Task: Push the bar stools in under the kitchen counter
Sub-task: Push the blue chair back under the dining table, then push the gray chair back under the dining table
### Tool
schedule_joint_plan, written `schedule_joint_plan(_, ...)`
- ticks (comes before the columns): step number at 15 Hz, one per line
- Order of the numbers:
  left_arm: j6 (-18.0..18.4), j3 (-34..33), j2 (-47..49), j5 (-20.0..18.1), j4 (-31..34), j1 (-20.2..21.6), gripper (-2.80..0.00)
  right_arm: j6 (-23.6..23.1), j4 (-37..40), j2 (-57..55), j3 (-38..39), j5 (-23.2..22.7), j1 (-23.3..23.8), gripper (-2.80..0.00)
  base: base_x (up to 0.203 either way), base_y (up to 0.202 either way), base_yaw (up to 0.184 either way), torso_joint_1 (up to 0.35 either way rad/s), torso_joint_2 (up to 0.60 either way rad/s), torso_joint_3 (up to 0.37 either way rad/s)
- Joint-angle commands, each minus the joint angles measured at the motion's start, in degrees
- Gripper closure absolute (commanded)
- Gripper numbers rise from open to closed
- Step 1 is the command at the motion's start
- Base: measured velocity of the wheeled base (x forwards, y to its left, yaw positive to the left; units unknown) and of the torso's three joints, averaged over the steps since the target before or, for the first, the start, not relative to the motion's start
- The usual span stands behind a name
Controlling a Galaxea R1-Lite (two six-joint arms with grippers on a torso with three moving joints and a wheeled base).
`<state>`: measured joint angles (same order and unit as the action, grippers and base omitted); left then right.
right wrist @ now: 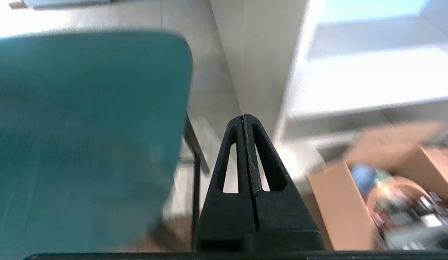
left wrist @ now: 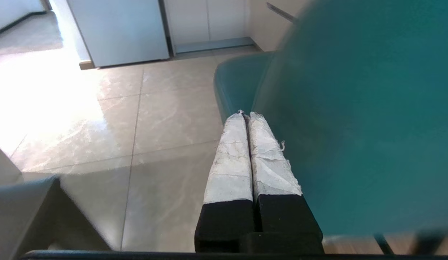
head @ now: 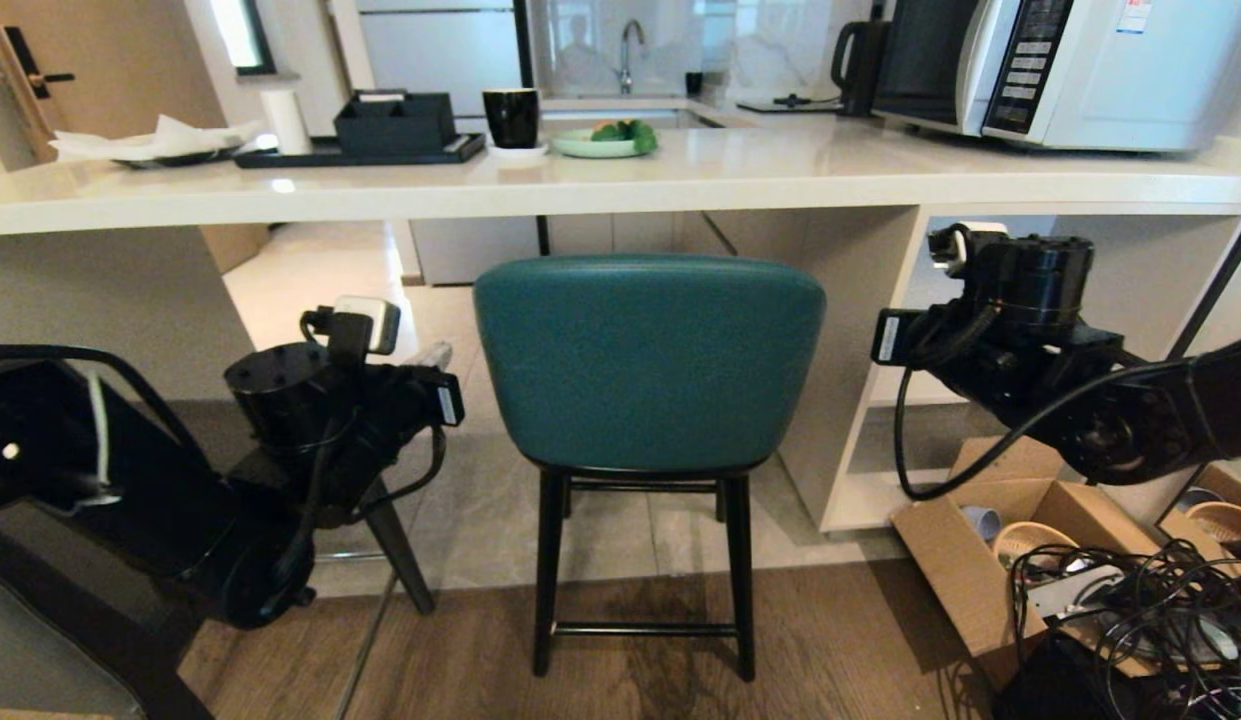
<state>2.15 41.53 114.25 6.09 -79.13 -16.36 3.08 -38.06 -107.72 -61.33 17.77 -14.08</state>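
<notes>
We see the left gripper [left wrist: 245, 119] and right gripper [right wrist: 243, 119] nearest us, flanking the teal stool [head: 648, 365]; both have fingers pressed together, gripping nothing. The dark grey stool [head: 40, 480] is mostly cut off behind the left arm. The cardboard box [head: 980, 560] holds cables. The teal stool's back stands just short of the kitchen counter [head: 620, 185], seat hidden. The microwave [head: 1060, 65] panel text is unreadable.
</notes>
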Motion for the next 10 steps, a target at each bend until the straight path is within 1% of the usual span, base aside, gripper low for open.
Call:
schedule_joint_plan(1,0.0,-6.9,-8.6,1.3,-0.7,-0.4,0.00,0.2,0.0,11.8,9.7,0.3,0.1,0.00,0.000,0.000,0.000,0.000,0.00,0.000)
schedule_joint_plan(4,-0.3,-19.8,-14.5,5.3,-0.7,-0.6,0.00,1.0,0.2,25.1,23.7,0.3,1.2,0.00,0.000,0.000,0.000,0.000,0.00,0.000)
schedule_joint_plan(6,-0.6,-27.1,-17.2,6.7,-3.1,-0.7,0.00,1.4,0.2,32.4,32.3,0.3,1.6,0.00,0.000,0.000,0.000,0.000,0.00,0.000)
schedule_joint_plan(8,-1.2,-30.0,-17.8,7.1,-7.0,-0.8,0.00,1.6,0.2,36.4,36.4,0.3,1.7,0.00,0.000,0.000,0.000,0.000,0.00,0.000)
schedule_joint_plan(10,-3.1,-31.2,-17.5,8.1,-7.3,-2.1,0.00,1.8,0.2,36.6,37.5,0.3,1.7,0.00,0.024,0.000,-0.001,0.001,0.00,0.004)
